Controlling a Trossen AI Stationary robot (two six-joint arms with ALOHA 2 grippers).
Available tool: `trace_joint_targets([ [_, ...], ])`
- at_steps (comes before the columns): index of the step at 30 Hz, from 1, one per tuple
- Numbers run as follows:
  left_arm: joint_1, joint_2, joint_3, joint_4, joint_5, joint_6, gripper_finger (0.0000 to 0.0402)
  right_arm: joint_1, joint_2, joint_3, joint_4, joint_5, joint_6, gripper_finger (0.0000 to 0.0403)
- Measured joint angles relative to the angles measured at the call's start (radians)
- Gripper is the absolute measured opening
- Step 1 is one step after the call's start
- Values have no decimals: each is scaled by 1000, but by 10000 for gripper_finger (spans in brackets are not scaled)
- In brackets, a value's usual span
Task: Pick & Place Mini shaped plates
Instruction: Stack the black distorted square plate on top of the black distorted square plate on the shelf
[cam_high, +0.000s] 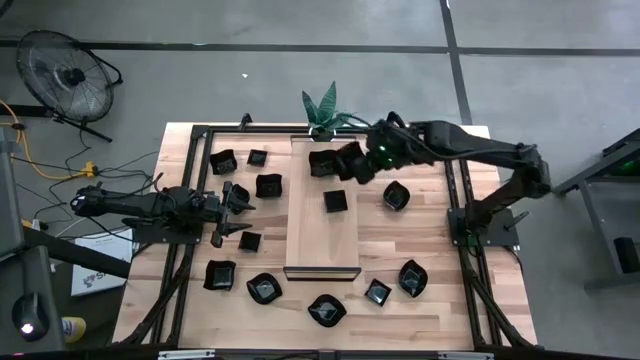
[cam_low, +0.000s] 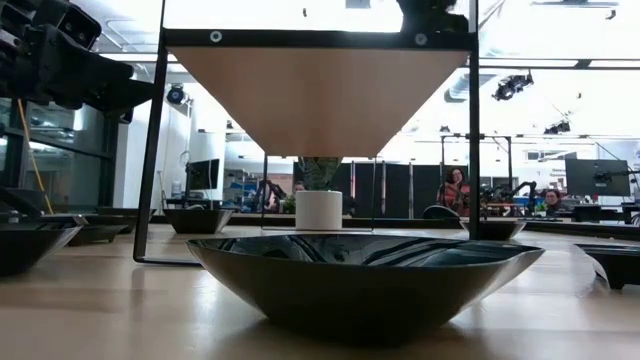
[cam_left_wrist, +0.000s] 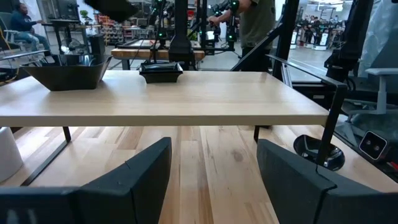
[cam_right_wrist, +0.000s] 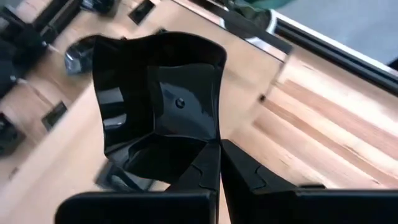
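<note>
Gleaming black square plate (cam_right_wrist: 158, 106) with upturned wavy rim, pinched in right gripper's (cam_right_wrist: 219, 163) closed jaws.

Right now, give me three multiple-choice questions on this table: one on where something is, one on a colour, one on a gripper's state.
1. The right gripper is: A) over the wooden board's end by the plant; B) off the table; C) beside the left arm.
2. The mini plates are: A) white; B) black; C) red.
3. The left gripper has its fingers: A) shut on a plate; B) shut on a cup; C) open, empty.
A: the high view puts it there, holding a plate. B: all are glossy black. C: its wrist view shows a bare gap.
</note>
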Motion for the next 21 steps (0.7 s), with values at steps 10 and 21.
trace_joint_targets([
  [10,0,0,0,0,0,0,234,-108,119,34,200,-220,12,0],
  [21,0,0,0,0,0,0,234,-158,182,34,257,-342,93,0],
])
